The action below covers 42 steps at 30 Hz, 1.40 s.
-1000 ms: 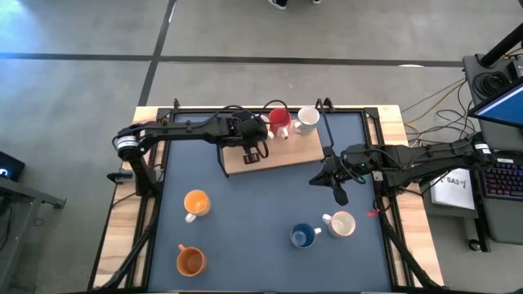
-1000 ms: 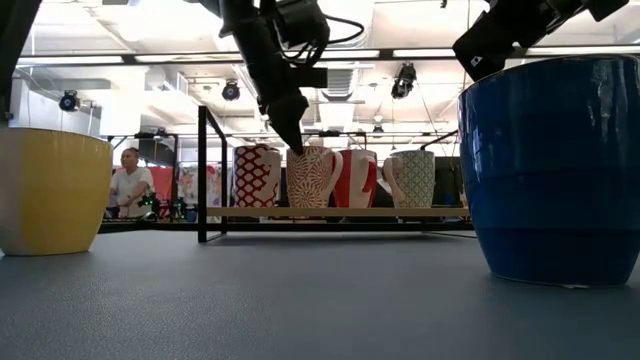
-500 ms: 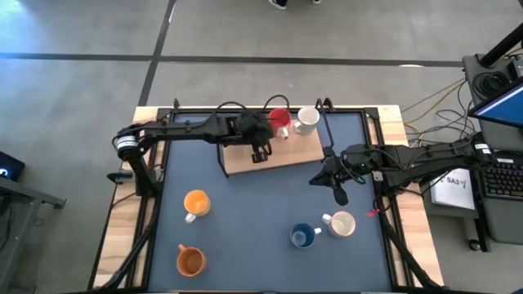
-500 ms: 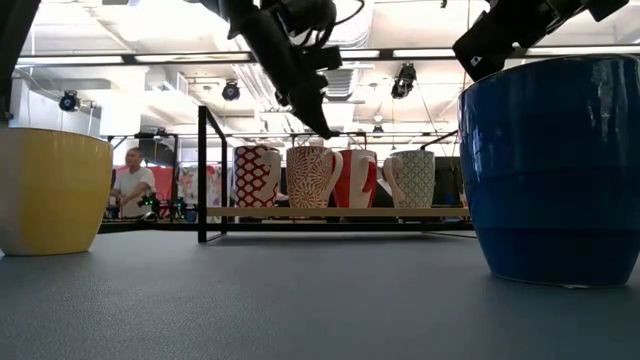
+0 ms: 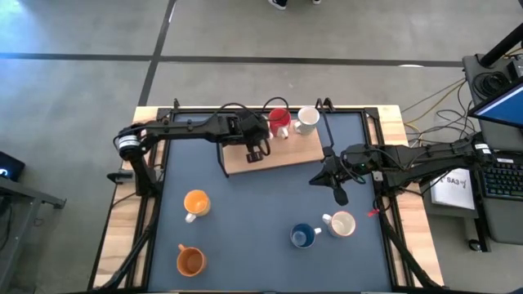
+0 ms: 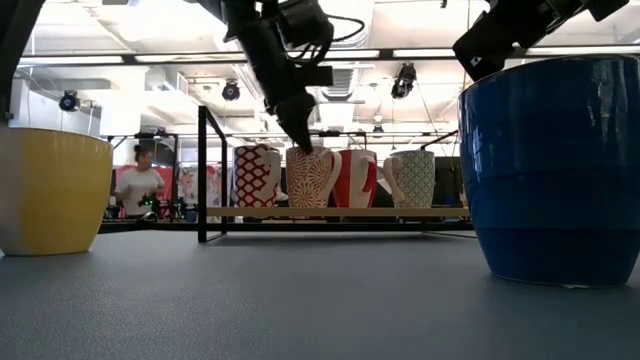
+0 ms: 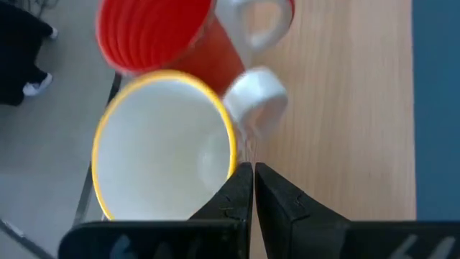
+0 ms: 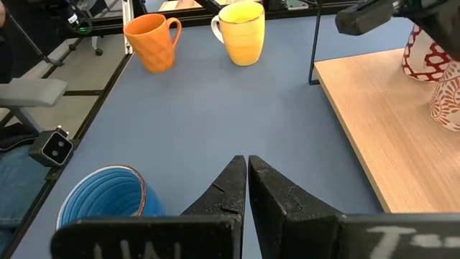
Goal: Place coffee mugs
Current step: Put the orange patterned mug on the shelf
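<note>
— What sits nearest the left gripper?

— A round ceramic mug with a yellow rim and a white inside, seen from above. The gripper's two dark fingers are pressed together, their tips just beside that mug's rim, below its white handle.

— And past the yellow-rimmed mug?

— A red ribbed ceramic mug, touching it or very nearly; the blur makes that hard to settle. Its white handle loop points the same way as the other handle.

— What are they on?

— A pale wooden board, with a blue-grey surface along its far edge.
</note>
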Each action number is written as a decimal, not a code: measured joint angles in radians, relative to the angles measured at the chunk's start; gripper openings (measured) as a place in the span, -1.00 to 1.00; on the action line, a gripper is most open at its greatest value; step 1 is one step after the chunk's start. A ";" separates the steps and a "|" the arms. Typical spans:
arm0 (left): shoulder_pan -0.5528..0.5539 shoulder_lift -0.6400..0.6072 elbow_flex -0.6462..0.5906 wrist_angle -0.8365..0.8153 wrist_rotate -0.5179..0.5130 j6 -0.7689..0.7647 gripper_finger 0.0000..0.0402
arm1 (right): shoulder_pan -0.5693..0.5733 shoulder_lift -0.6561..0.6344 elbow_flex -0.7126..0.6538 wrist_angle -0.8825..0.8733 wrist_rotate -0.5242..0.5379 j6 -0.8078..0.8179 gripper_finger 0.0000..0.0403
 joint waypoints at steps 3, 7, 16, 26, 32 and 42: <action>0.000 -0.001 0.000 -0.019 0.009 -0.016 -1.00 | 0.000 0.000 0.000 0.000 0.000 0.000 -0.96; -0.008 -0.009 0.000 0.055 0.056 -0.015 -1.00 | 0.000 0.000 0.000 -0.001 0.000 -0.001 -0.96; 0.013 -0.012 0.000 0.162 -0.032 0.030 -1.00 | 0.000 0.000 0.000 0.000 0.000 -0.008 -0.96; 0.022 0.001 0.000 0.098 -0.034 0.027 -1.00 | 0.000 0.000 0.000 -0.001 0.000 -0.009 -0.96; 0.022 0.000 0.002 -0.016 -0.036 0.016 -1.00 | 0.000 0.000 0.000 -0.001 0.000 -0.009 -0.96; 0.022 0.000 0.001 -0.010 -0.078 0.024 -1.00 | 0.000 0.000 0.000 0.001 0.000 -0.004 -0.96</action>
